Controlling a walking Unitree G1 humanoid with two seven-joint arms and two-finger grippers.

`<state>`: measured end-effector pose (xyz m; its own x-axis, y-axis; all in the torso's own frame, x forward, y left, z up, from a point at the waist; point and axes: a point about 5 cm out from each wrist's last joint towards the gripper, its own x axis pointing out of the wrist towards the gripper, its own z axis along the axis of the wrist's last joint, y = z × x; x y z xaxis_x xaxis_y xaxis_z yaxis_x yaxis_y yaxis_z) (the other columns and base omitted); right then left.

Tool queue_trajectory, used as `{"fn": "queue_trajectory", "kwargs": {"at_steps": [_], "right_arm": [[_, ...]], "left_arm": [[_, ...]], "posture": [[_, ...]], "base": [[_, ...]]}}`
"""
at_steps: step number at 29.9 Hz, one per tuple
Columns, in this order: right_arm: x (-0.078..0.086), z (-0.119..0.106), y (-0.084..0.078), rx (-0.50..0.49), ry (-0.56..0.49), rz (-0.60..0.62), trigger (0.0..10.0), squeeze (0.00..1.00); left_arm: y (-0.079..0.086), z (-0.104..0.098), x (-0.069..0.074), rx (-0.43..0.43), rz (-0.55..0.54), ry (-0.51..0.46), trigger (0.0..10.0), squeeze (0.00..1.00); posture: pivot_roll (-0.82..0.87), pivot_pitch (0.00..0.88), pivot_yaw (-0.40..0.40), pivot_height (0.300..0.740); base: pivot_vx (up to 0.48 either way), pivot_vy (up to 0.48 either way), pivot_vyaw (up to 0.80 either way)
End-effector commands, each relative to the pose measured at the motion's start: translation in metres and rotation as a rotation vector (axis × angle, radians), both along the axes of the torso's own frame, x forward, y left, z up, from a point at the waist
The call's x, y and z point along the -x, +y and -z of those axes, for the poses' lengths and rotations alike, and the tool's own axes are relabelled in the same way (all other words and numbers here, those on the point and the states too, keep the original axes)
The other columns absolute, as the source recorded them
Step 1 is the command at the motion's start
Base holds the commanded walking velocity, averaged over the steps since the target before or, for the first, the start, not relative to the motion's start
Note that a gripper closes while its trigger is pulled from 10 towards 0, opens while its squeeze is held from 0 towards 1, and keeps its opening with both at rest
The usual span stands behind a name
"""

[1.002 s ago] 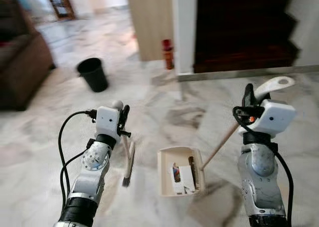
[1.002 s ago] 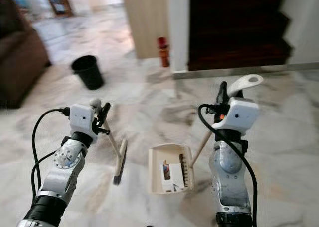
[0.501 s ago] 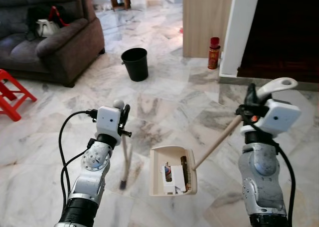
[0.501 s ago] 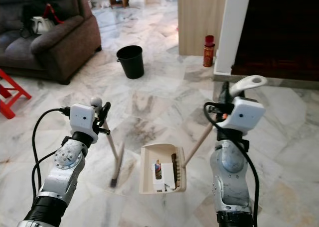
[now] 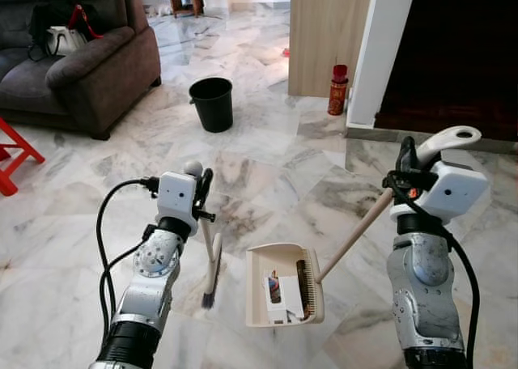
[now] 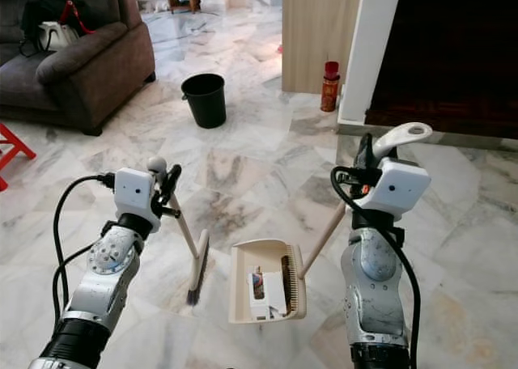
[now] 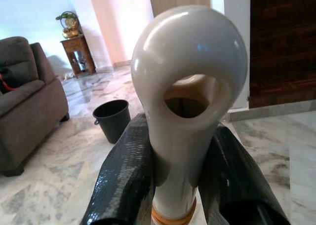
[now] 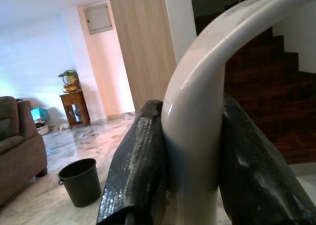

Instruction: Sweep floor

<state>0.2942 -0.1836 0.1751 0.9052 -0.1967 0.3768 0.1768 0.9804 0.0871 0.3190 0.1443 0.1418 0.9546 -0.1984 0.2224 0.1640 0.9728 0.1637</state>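
On the grey-veined marble floor (image 5: 73,248), the left tool (image 5: 197,192) is clamping a long-handled cream broom just left of the litter-holding cream dustpan (image 5: 283,286), whose long handle the right tool (image 5: 406,168) is clamping.

Glossy grey-veined marble floor (image 5: 267,167) reflecting daylight. Dark brown sofa (image 5: 77,65) sitting far left, red stool (image 5: 12,154) beside it. Black bin (image 5: 212,103) standing mid-floor. Wood-panelled wall (image 5: 328,29) and white pillar (image 5: 380,45) rising ahead; dark wooden stairs (image 5: 457,53) climbing right.
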Motion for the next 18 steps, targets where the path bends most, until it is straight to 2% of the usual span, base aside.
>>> {"fn": "queue_trajectory", "kwargs": {"at_steps": [1,18], "right_arm": [[-0.0010,-0.0086,0.0045,-0.018,-0.040,-0.018,10.0,0.00],[-0.0012,-0.0089,0.0057,-0.009,-0.037,-0.031,10.0,0.00]], "left_arm": [[0.0037,-0.0135,-0.0026,-0.011,-0.016,-0.053,10.0,0.00],[0.0041,-0.0139,-0.0027,-0.011,-0.020,-0.055,10.0,0.00]], "posture": [[-0.01,0.091,0.103,0.740],[-0.01,0.095,0.104,0.740]], "base": [[0.296,0.000,0.00],[0.323,0.000,0.00]]}}
